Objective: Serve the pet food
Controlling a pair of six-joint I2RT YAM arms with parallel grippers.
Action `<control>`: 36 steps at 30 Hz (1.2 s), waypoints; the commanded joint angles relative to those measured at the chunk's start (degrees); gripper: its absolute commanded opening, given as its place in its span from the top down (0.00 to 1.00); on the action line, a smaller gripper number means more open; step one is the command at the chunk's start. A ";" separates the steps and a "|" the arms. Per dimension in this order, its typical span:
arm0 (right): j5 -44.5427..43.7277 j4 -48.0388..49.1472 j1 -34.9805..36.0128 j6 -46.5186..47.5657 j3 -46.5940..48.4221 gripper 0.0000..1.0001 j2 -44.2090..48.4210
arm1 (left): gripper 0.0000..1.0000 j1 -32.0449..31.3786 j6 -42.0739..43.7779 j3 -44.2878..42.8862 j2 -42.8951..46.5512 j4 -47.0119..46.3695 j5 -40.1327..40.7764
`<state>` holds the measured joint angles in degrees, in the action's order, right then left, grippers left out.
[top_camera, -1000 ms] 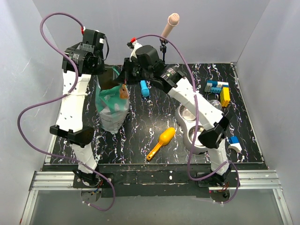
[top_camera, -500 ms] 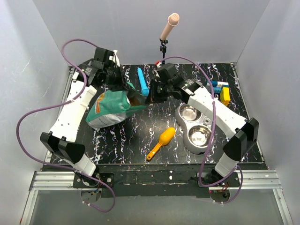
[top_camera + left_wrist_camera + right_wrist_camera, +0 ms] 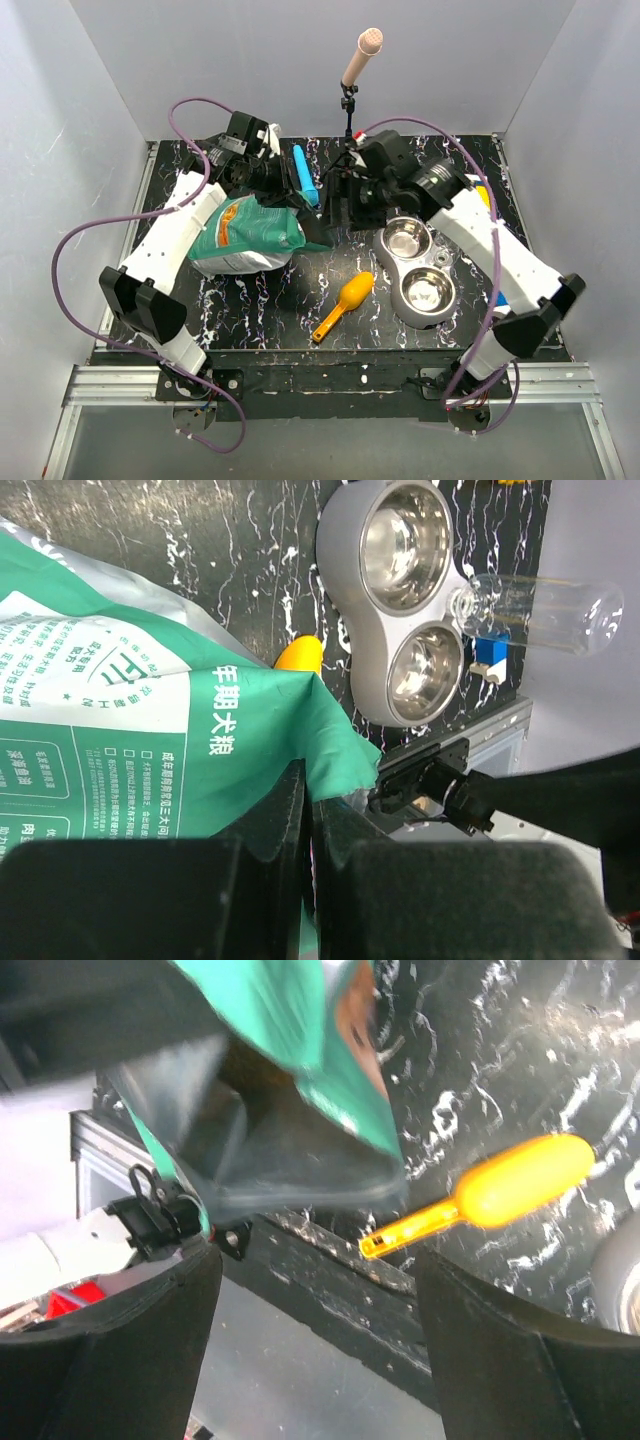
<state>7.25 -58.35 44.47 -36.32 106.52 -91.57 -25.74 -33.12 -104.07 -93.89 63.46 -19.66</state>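
The bag (image 3: 245, 235) has tipped over, mouth toward the bowls (image 3: 398, 268). It is likely soft, with shifting contents, so grip the rim. The left fingers (image 3: 275, 815) pinch it there; the right fingers (image 3: 480, 1340) gape empty.

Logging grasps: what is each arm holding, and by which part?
Left gripper: jaws shut on the food bag, at its mouth edge. Right gripper: jaws open, empty.

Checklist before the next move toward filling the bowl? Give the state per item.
1. Left gripper clamped on bag edge: ok.
2. Right gripper open, holding nothing: ok.
3. Double bowl, both cups empty and uncovered: ok.
4. Bag opening over the double bowl: not ok, it lies to the bowl's left, above the table.
5. Scoop lying free on the table: ok.
6. Food inside the bag: cannot tell.
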 commanded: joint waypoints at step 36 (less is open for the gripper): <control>-14.62 1.13 21.19 -50.17 -28.48 0.69 -7.04 | 1.00 0.25 -5.99 -10.28 11.09 3.51 28.19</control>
<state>-3.49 -52.05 65.69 -80.71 73.82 -96.82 -25.50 -37.71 -114.17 -90.37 68.40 8.47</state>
